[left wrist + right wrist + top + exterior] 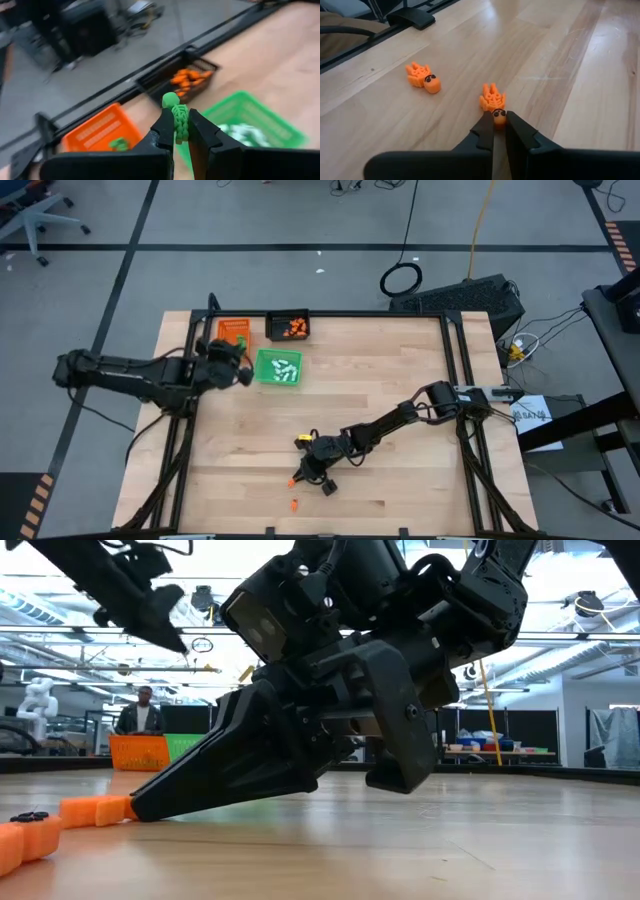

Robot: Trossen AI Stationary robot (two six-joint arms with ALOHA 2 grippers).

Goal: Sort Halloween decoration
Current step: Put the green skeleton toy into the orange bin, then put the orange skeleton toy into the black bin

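Only the left wrist view shows the left gripper (180, 131) with fingers clenched on a small green plastic skeleton figure (178, 116), above the orange rectangular tray (100, 131), beside the green tray (260, 112) and black tray (165, 75). On the pale wooden desk (400, 380), near edge, the right gripper (499, 124) pinches an orange plastic skeleton (493, 100); another orange skeleton (423, 77) lies just beside it.
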